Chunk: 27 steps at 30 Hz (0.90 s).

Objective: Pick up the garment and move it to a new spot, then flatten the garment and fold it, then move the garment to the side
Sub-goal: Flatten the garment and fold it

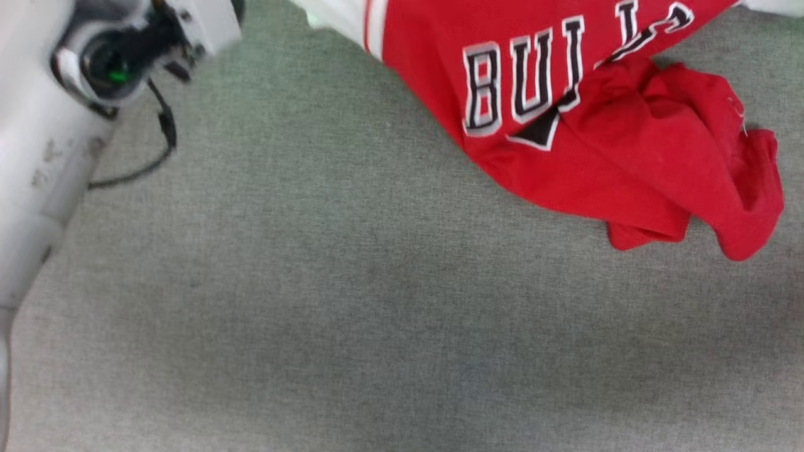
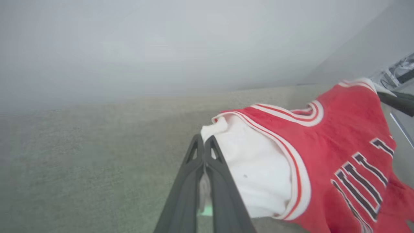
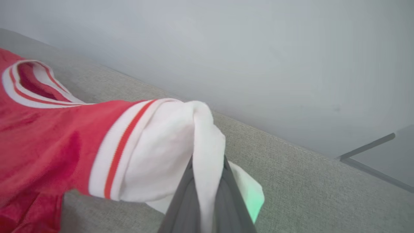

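The right gripper (image 3: 207, 165) was clenched on a white sleeve of the garment (image 3: 42, 139). The left gripper (image 2: 204, 144) was closed, with white sleeve cloth pinched between its fingers. The garment lay over the grey fabric surface (image 1: 314, 282), upper right in the head view, with its red lower part crumpled.

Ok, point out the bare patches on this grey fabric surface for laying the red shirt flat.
Free: the lower stretch of the grey fabric surface, below the red white-sleeved shirt and right of the pale forearm with its black cable. Crowded: the upper right, under the shirt.
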Motion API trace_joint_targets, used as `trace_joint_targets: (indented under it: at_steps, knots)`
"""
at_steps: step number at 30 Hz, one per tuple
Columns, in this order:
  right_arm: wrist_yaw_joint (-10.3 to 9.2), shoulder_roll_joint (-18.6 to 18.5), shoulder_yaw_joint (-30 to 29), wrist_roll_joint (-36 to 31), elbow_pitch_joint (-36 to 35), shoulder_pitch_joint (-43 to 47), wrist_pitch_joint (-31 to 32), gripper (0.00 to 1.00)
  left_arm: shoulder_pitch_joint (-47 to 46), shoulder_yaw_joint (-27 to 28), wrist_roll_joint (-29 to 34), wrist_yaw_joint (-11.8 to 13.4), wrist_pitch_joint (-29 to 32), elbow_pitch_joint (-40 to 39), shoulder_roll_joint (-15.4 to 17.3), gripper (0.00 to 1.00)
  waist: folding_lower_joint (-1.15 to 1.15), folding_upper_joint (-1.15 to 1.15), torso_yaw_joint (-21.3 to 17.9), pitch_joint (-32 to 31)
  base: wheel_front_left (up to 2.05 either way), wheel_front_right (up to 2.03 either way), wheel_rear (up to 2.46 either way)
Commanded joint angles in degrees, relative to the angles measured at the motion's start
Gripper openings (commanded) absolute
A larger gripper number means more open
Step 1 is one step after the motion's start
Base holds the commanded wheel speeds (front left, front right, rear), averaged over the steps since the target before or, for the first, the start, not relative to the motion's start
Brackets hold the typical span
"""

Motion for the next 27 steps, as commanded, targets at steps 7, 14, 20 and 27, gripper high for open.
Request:
trace_joint_targets:
  at_steps: [7, 14, 20, 27]
  knots:
    - [-0.08, 6.4, -7.8, -5.4, 11.5, -11.3, -8.3, 0.00, -11.8, 5.3, 2.7, 0.3, -12.1, 10.4, -4.4, 0.00, 0.00, 0.00, -1.8, 1.6, 0.00, 0.00, 0.00]
    - [-0.09, 13.3, -17.2, -13.0, 26.6, -27.3, -21.6, 0.00, -26.1, 12.8, 3.1, 1.2, -28.7, 19.5, -9.0, 0.00, 0.00, 0.00, -2.7, 0.4, 0.00, 0.00, 0.00]
    - [-0.09, 16.3, -17.4, -14.7, 30.6, -27.9, -23.2, 0.00, -26.4, 13.2, 0.7, 0.1, -28.6, 21.3, -10.7, 0.00, 0.00, 0.00, -3.2, -1.9, 0.00, 0.00, 0.00]
    - [-0.08, 13.5, -14.0, -10.5, 24.6, -14.1, -21.6, 0.00, -12.6, 10.4, -4.7, 0.0, -25.4, 10.3, -7.2, 0.00, 0.00, 0.00, -3.5, -3.8, 0.00, 0.00, 0.00]
